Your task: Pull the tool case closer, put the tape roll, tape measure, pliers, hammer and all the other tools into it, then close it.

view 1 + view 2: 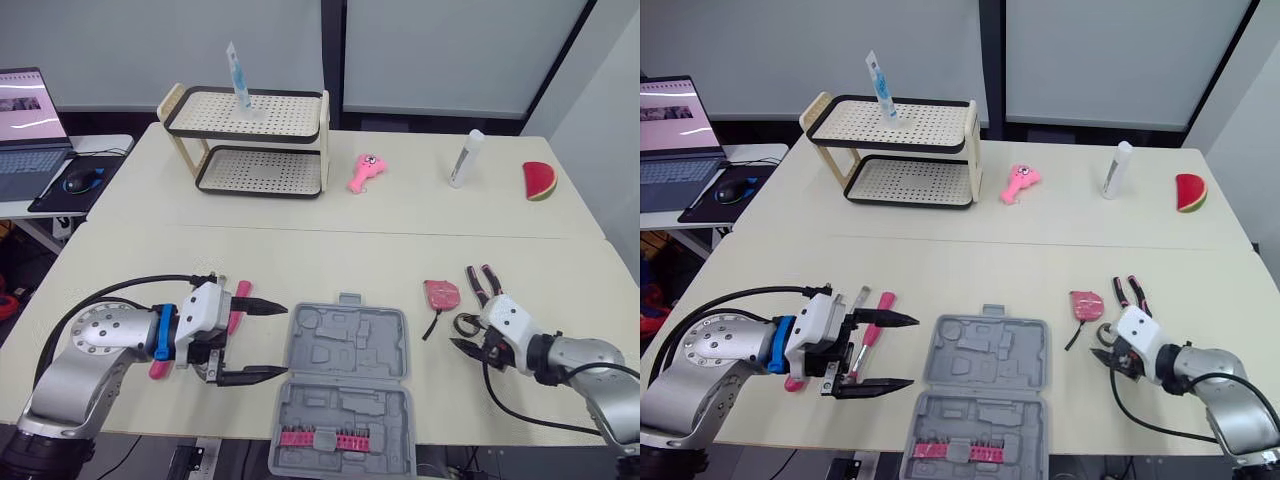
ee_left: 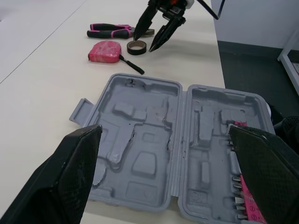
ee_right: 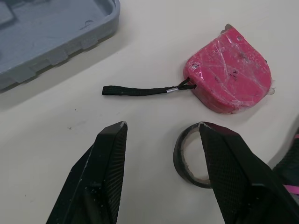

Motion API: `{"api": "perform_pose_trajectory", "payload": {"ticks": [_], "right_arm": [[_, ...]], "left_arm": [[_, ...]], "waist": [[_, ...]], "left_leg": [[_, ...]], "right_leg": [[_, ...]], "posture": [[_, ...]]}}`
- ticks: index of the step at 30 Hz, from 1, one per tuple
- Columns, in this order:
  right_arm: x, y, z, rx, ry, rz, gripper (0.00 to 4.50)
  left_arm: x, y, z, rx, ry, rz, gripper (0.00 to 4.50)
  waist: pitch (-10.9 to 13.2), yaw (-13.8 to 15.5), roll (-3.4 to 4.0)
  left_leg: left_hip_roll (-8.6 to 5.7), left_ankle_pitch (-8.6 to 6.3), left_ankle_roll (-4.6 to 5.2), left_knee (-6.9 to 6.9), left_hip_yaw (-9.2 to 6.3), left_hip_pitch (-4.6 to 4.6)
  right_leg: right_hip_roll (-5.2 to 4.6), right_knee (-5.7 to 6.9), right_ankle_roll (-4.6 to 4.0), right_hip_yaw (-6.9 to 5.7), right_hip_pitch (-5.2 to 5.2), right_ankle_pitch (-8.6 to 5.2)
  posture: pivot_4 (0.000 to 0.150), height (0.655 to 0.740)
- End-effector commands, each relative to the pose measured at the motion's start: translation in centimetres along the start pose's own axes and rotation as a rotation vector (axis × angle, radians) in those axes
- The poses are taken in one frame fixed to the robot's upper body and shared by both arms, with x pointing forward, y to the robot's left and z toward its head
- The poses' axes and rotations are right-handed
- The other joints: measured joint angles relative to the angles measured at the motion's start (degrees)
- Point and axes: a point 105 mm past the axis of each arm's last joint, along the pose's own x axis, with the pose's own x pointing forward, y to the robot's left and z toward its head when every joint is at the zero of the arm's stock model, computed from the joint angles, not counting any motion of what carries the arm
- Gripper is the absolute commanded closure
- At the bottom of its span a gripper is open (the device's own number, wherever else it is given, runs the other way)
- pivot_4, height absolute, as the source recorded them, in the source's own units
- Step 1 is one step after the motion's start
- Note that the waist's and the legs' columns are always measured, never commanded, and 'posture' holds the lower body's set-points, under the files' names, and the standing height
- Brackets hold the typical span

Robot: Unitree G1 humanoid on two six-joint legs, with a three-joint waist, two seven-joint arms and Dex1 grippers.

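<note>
The grey tool case [image 1: 345, 385] lies open and flat at the table's front edge, with a strip of pink bits [image 1: 320, 438] in its near half. My left gripper [image 1: 285, 340] is open, its fingertips at the case's left edge, seen close in the left wrist view [image 2: 163, 130]. Pink-handled tools [image 1: 878, 308] lie partly hidden under that gripper. To the right of the case are a pink tape measure [image 3: 229, 77], a dark tape roll [image 3: 194, 158] and pink-handled pliers [image 1: 485, 283]. My right gripper [image 3: 163, 128] is closing just over the table, one finger beside the tape roll.
A two-tier perforated rack [image 1: 250, 140] stands at the back left of the table. A pink toy [image 1: 366, 172], a white bottle [image 1: 466, 158] and a watermelon slice [image 1: 540, 181] sit along the back. A laptop [image 1: 25, 130] rests on a side desk to the left.
</note>
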Motion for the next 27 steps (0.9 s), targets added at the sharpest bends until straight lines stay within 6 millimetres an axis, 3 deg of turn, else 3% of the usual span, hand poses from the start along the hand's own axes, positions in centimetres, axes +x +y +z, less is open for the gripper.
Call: {"api": "perform_pose_trajectory", "payload": {"ticks": [1,5,12,18,24,27], "right_arm": [[0.2,-0.4,-0.1,0.011,0.024,-0.020,1.91],[0.5,-0.6,-0.3,0.038,0.049,-0.031,1.91],[0.8,-1.0,-0.7,0.082,0.088,-0.055,3.11],[0.7,-1.3,-0.7,0.102,0.101,-0.072,4.40],[-0.2,-1.5,0.5,0.109,0.079,-0.069,4.49],[-1.1,-1.0,2.1,0.059,0.060,-0.030,4.49]], "left_arm": [[-0.3,-0.3,-0.2,0.026,0.000,-0.009,0.00],[-0.4,-0.4,-0.7,0.030,0.003,-0.010,0.00],[-0.3,-0.5,-0.9,0.042,-0.006,-0.008,0.00],[0.2,-0.3,-0.2,0.064,-0.044,-0.011,0.00],[0.3,-0.1,0.9,0.083,-0.090,-0.020,0.00],[-0.2,0.3,0.9,0.079,-0.078,0.003,0.00]], "waist": [[0.0,0.0,0.00],[0.0,0.0,0.01],[0.0,0.0,0.01],[0.0,0.0,0.01],[0.0,0.0,0.03],[0.1,0.0,0.09]], "left_leg": [[0.00,0.00,0.00,0.00,0.00,0.00],[0.00,0.00,0.00,0.00,0.00,-0.02],[0.00,0.00,0.00,0.02,-0.01,-0.01],[0.00,0.00,0.00,0.02,-0.01,-0.01],[0.00,0.00,0.01,0.03,-0.02,-0.03],[0.00,0.00,0.01,0.02,-0.02,-0.02]], "right_leg": [[0.00,0.00,0.00,0.00,0.00,0.00],[0.00,0.00,0.00,0.00,0.00,0.00],[0.00,0.01,0.02,0.00,0.00,0.01],[0.00,0.02,0.02,0.00,0.00,0.01],[0.00,0.02,0.02,-0.01,0.01,0.02],[0.00,0.02,0.02,-0.01,0.00,0.02]], "posture": [[0.150,0.7350],[0.150,0.7350],[0.150,0.7350],[0.150,0.7350],[0.150,0.7350],[0.150,0.7350]]}}
